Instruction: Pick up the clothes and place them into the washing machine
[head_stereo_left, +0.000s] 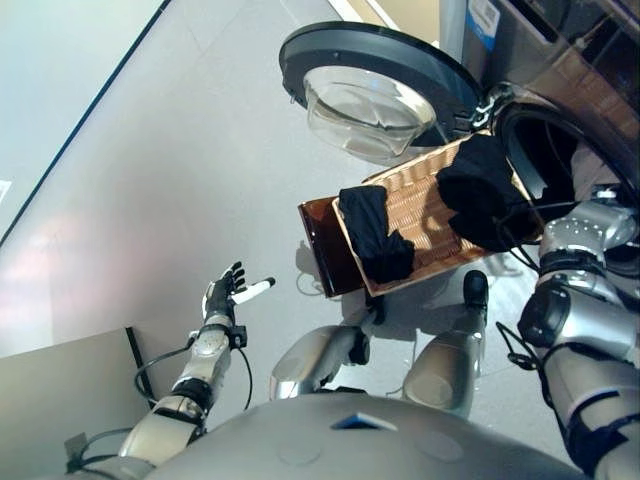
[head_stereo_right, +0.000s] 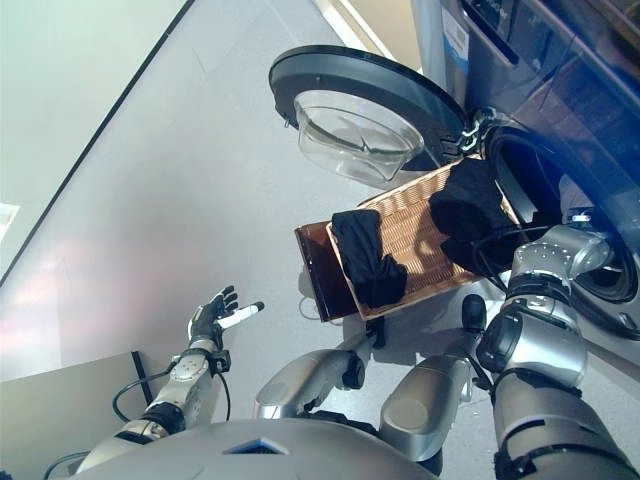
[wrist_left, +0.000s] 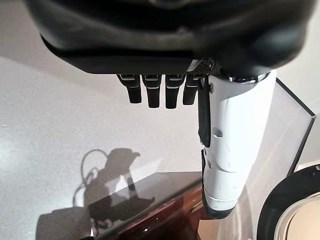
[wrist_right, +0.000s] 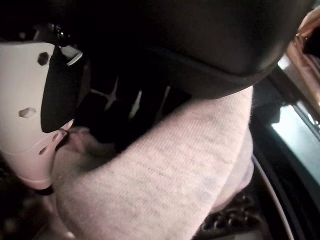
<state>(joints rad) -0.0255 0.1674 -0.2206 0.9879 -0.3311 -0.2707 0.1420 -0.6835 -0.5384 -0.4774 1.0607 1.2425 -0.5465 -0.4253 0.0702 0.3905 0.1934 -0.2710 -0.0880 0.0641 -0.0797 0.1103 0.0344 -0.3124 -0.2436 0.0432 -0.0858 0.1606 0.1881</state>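
Grey flooring (head_stereo_left: 150, 180) stretched beneath a washing machine (head_stereo_left: 560, 60) whose round door (head_stereo_left: 375, 85) stood wide open. Before it, a wicker basket (head_stereo_left: 420, 215) held two black garments (head_stereo_left: 378, 235). The right hand (wrist_right: 35, 100), reaching at the drum opening, had thumb and fingers closed on a pale grey garment (wrist_right: 175, 165). The left hand (head_stereo_left: 228, 292) hung empty over the floor, fingers loosely spread.

Black clothes (head_stereo_left: 377, 236), tan woven basket (head_stereo_left: 420, 200), pale grey garment (wrist_right: 165, 175), grey floor (head_stereo_left: 180, 180).
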